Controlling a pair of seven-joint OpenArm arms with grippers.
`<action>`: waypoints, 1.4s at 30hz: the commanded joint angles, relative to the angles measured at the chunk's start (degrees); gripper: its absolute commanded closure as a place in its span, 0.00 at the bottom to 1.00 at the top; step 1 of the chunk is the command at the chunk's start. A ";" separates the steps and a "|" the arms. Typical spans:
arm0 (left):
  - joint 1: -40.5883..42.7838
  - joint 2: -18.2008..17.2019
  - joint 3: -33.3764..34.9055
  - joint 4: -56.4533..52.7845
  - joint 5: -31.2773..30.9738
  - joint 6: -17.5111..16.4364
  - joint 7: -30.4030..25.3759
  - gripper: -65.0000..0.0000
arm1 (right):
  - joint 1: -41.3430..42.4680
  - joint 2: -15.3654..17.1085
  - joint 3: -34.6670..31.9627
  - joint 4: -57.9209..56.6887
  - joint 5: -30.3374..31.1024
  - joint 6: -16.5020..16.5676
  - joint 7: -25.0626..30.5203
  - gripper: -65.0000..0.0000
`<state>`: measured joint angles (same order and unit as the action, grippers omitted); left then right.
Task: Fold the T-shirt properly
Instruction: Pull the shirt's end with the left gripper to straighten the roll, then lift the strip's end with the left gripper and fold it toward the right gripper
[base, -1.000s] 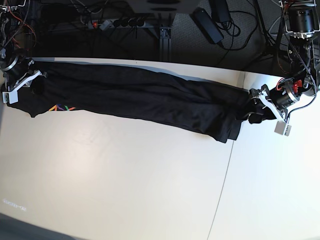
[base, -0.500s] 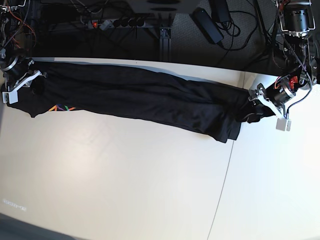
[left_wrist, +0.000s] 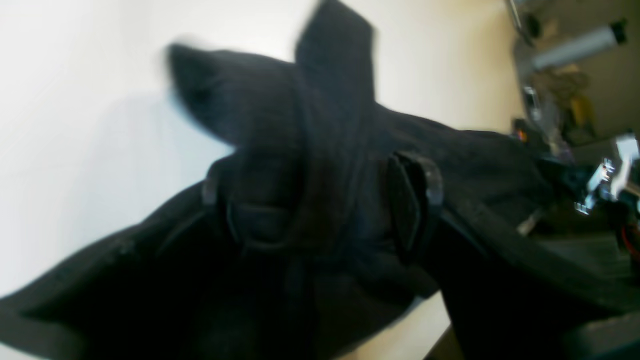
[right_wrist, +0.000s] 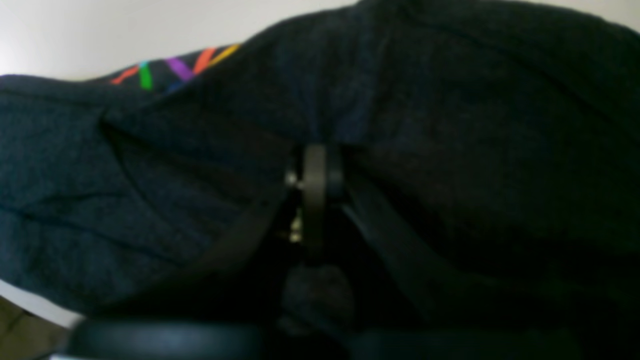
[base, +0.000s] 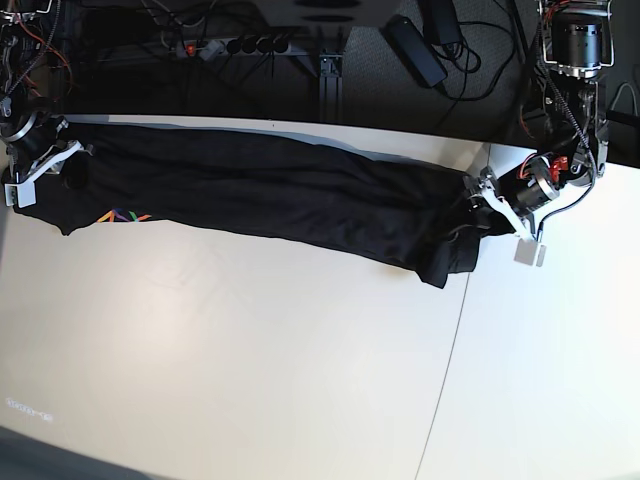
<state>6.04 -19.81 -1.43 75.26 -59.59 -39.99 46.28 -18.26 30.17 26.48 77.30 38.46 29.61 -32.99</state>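
Note:
The black T-shirt (base: 270, 190) lies stretched in a long band across the far part of the white table (base: 250, 360). Its rainbow-striped band (base: 122, 215) shows near the left end. My right gripper (base: 42, 165) is at that left end, and in its wrist view it is shut (right_wrist: 315, 170) on a pinch of the T-shirt (right_wrist: 450, 100), beside the coloured stripes (right_wrist: 175, 67). My left gripper (base: 482, 205) is at the right end. In the left wrist view its fingers (left_wrist: 415, 205) stand apart around a bunched ridge of the T-shirt (left_wrist: 325, 125).
A seam (base: 450, 340) runs down the table to the right of centre. Behind the far edge, on the dark floor, lie a power strip (base: 235, 45), a black adapter (base: 415, 50) and cables. The left arm's column (base: 575, 50) stands at the back right.
My left gripper has moved left along the table, and the shirt's right end has bunched up and shifted left with it. The right gripper and the left end have stayed put.

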 joint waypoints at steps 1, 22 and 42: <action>0.63 -0.20 1.38 -0.26 4.76 -0.01 2.29 0.33 | -0.15 1.05 0.24 0.00 -1.36 2.58 -1.49 1.00; -7.65 -0.35 -0.52 -0.26 24.35 -0.01 -14.16 1.00 | -0.17 1.07 6.67 9.44 4.85 2.71 -1.55 1.00; -20.70 -5.66 0.70 5.16 18.08 0.31 0.70 1.00 | -0.35 1.05 13.42 11.82 5.27 2.71 -3.30 1.00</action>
<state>-13.10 -25.02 -0.58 79.24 -40.10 -39.05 48.58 -18.76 29.78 39.27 88.18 42.89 29.69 -37.52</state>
